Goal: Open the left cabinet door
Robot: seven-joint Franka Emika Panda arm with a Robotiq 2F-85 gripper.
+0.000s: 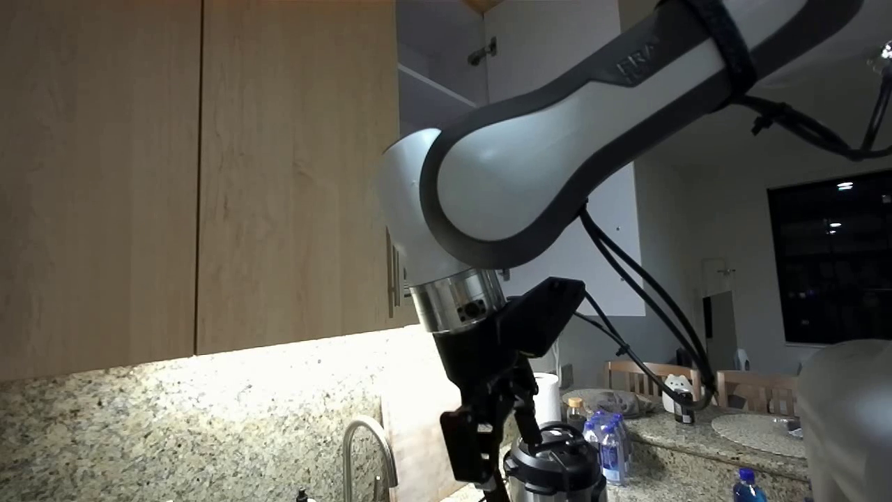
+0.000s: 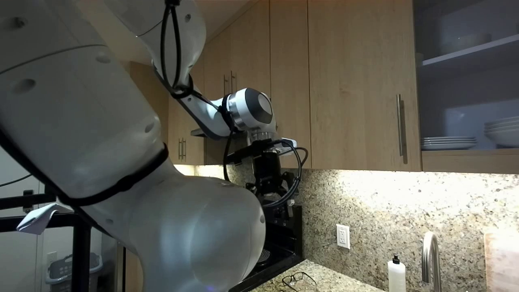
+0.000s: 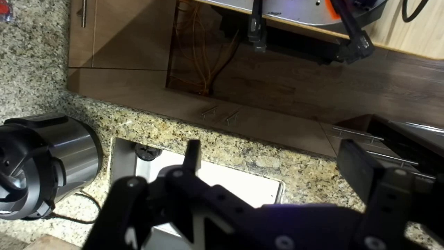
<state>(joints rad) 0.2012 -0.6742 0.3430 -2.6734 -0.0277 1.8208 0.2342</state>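
Note:
The left cabinet door (image 1: pixel 300 167) is a flat light-brown wood panel. It also shows in an exterior view (image 2: pixel 361 81) and stands shut. Its slim silver bar handle (image 2: pixel 400 125) is vertical near the edge beside the open compartment; it also shows in an exterior view (image 1: pixel 392 275), partly close behind the wrist. My gripper (image 1: pixel 498 446) points down below the cabinet's lower edge, apart from the door and handle. In the wrist view the gripper (image 3: pixel 272 149) is open and empty, over the counter and sink. The door is out of the wrist view.
A pale cabinet door (image 1: pixel 557 63) stands open beside my arm. The open compartment holds plates (image 2: pixel 448 142) and bowls (image 2: pixel 505 132). Below are a faucet (image 2: pixel 430 255), a soap bottle (image 2: pixel 396 275), a sink (image 3: pixel 242 180) and a pressure cooker (image 3: pixel 69 149). A stove (image 2: pixel 279 251) stands nearby.

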